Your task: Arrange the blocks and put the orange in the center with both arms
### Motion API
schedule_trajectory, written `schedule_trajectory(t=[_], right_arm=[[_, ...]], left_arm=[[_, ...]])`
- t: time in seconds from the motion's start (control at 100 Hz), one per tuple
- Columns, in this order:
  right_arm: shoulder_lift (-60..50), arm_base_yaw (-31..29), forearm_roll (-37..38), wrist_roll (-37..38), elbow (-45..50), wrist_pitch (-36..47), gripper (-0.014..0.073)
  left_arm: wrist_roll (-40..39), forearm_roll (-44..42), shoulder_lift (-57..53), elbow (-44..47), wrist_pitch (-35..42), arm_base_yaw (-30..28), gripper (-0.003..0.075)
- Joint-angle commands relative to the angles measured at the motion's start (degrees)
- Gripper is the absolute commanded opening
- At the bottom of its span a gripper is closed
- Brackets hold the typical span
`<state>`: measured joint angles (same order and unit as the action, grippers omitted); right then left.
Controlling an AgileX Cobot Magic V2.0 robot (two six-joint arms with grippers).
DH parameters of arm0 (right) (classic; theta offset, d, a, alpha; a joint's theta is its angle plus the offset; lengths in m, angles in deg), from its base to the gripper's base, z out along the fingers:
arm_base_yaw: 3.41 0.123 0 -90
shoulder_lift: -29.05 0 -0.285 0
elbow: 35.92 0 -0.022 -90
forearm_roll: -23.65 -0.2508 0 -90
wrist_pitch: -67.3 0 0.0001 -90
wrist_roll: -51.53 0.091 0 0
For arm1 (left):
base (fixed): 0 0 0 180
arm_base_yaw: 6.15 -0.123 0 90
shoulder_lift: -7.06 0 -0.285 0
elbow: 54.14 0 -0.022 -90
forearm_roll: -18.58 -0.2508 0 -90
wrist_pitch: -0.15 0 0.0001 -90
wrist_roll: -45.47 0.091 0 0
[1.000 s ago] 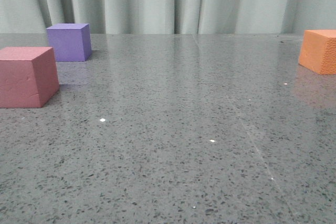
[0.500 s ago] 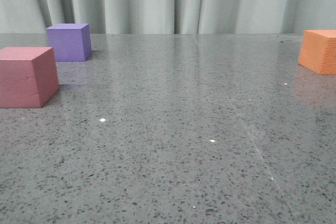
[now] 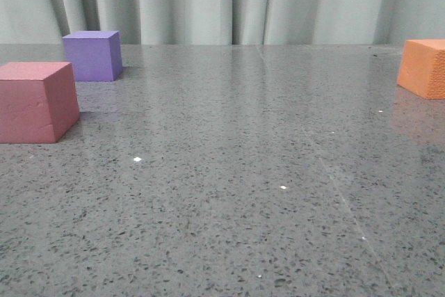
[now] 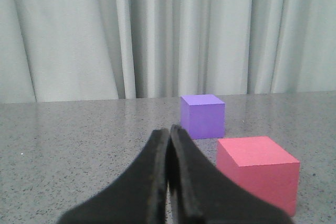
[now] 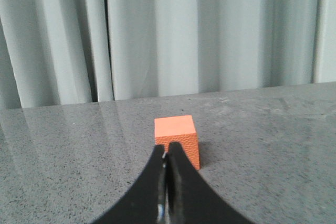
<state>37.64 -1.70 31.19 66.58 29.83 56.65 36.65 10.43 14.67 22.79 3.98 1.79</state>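
Three cubes stand on the bench (image 3: 229, 172), one of each colour: one pink-red cube (image 3: 36, 101), one purple cube (image 3: 92, 55) and one orange cube (image 3: 424, 67). All three sit flat and upright on the speckled grey surface. A pale pleated curtain (image 3: 229, 1) hangs behind the far edge of the bench.

Positions are given relative to the pink-red cube, as seen in the front view. The pink-red cube stands at the left edge of the view. The purple cube stands just behind it and slightly to its right; the two are near each other but apart. The orange cube, which has a finely textured side face, stands well apart from the pink-red cube, at the opposite right edge of the view and partly cut off by it.

Two grippers are visible, one in each wrist view. The left gripper (image 4: 169, 145) has its jaws pressed together with nothing between them; the purple cube (image 4: 202, 115) and pink-red cube (image 4: 257, 174) lie beyond it, untouched. The right gripper (image 5: 166, 161) also has its jaws closed against each other and empty, with the orange cube (image 5: 177, 140) directly beyond the tips.
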Motion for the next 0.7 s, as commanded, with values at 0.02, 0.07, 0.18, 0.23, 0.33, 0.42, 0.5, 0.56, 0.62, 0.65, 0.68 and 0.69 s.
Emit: schedule_trajectory(t=[0.02, 0.07, 0.18, 0.23, 0.33, 0.42, 0.5, 0.56, 0.62, 0.65, 0.68, 0.69], right_arm=[[6.6, -0.3, 0.6, -0.5, -11.3, -9.2, -0.0066], [11.1, -0.3, 0.6, -0.5, -15.7, -13.9, -0.0066], [20.6, -0.3, 0.6, -0.5, -24.8, -21.6, -0.0066], [24.9, -0.3, 0.6, -0.5, -28.3, -23.6, -0.0066], [32.7, -0.3, 0.6, -0.5, -33.5, -25.8, -0.0066], [38.7, -0.3, 0.6, -0.5, -37.2, -25.8, -0.0066], [43.0, -0.3, 0.7, -0.5, -39.6, -26.0, -0.0066], [45.8, -0.3, 0.7, -0.5, -40.6, -26.4, -0.006], [47.6, -0.3, 0.7, -0.5, -41.0, -26.6, -0.0027], [48.7, -0.3, 0.7, -0.5, -41.0, -26.7, 0.001], [49.5, -0.3, 0.7, -0.5, -41.0, -26.8, 0.0048], [49.7, -0.3, 0.7, -0.5, -41.0, -26.9, 0.0059]], left_arm=[[-0.1, 0.1, -1.9, 3.2, 4.2, -0.1, -0.0019], [-0.1, 0.1, -1.9, 3.2, 4.2, -0.1, -0.0019], [-0.1, 0.1, -1.9, 3.2, 4.2, -0.1, -0.0019], [-0.1, 0.1, -1.9, 3.2, 4.2, -0.1, -0.0019], [-0.1, 0.1, -1.9, 3.2, 4.2, -0.1, -0.0019], [-0.1, 0.1, -1.9, 3.2, 4.2, -0.1, -0.0019], [-0.1, 0.1, -1.9, 3.2, 4.2, -0.1, -0.0019], [-0.1, 0.1, -1.9, 3.2, 4.2, -0.1, -0.0019], [-0.1, 0.1, -1.9, 3.2, 4.2, -0.1, -0.0019], [-0.1, 0.1, -1.9, 3.2, 4.2, -0.1, -0.0019], [-0.1, 0.1, -1.9, 3.2, 4.2, -0.1, -0.0019], [-0.1, 0.1, -1.9, 3.2, 4.2, -0.1, -0.0019]])
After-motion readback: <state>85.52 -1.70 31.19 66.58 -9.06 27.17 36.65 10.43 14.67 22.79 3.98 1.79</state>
